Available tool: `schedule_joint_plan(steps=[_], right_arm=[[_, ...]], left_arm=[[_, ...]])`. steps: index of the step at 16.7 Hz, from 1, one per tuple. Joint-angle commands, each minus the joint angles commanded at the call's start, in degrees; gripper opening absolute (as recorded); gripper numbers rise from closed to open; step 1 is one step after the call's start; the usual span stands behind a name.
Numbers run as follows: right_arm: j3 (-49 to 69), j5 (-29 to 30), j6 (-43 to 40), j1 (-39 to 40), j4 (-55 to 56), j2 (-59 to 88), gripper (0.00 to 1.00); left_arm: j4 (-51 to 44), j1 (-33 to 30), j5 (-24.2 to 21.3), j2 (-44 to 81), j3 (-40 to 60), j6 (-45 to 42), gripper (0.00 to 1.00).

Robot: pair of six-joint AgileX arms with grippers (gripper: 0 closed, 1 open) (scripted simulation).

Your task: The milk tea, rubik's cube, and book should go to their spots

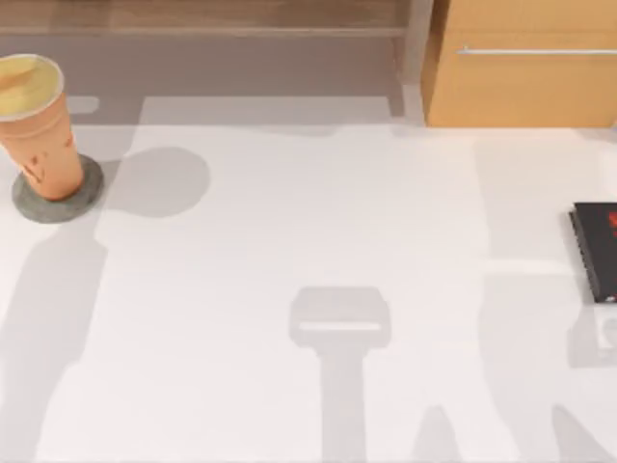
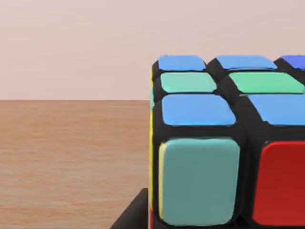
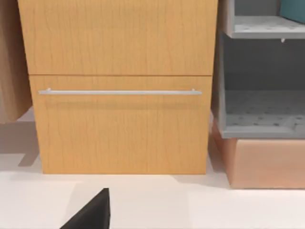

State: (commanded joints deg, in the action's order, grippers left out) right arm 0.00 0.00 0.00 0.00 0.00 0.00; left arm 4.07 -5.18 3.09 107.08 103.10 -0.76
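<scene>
Top view: your milk tea (image 1: 39,130) stands upright on a round grey coaster (image 1: 82,198) at the table's (image 1: 308,289) far left, so that item looks placed. A thin black book (image 1: 596,251) lies at the right edge; a wooden drawer cabinet (image 1: 525,72) sits at back right.

Left wrist view: the rubik's cube (image 2: 224,148) sits right up against your left gripper on a brown wooden surface (image 2: 71,157). Grip or release: cannot tell. Judged step: setting the cube in its spot; next, check it rests flat before backing off.

Right wrist view: the right arm faces the drawer cabinet (image 3: 119,86), its handle (image 3: 119,92) straight ahead; grey shelves (image 3: 262,119) stand beside it. Its grip: cannot tell.
</scene>
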Motion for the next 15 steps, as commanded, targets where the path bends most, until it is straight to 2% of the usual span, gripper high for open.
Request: schedule_joint_plan(steps=[5,15], right_arm=[[0.00,0.00,0.00,0.00,0.00,0.00,1.00],[0.00,0.00,0.00,0.00,0.00,0.00,1.00]], left_arm=[[0.00,0.00,0.00,0.00,0.00,0.00,0.98],[0.08,-0.09,0.04,-0.23,-0.24,-0.03,1.00]])
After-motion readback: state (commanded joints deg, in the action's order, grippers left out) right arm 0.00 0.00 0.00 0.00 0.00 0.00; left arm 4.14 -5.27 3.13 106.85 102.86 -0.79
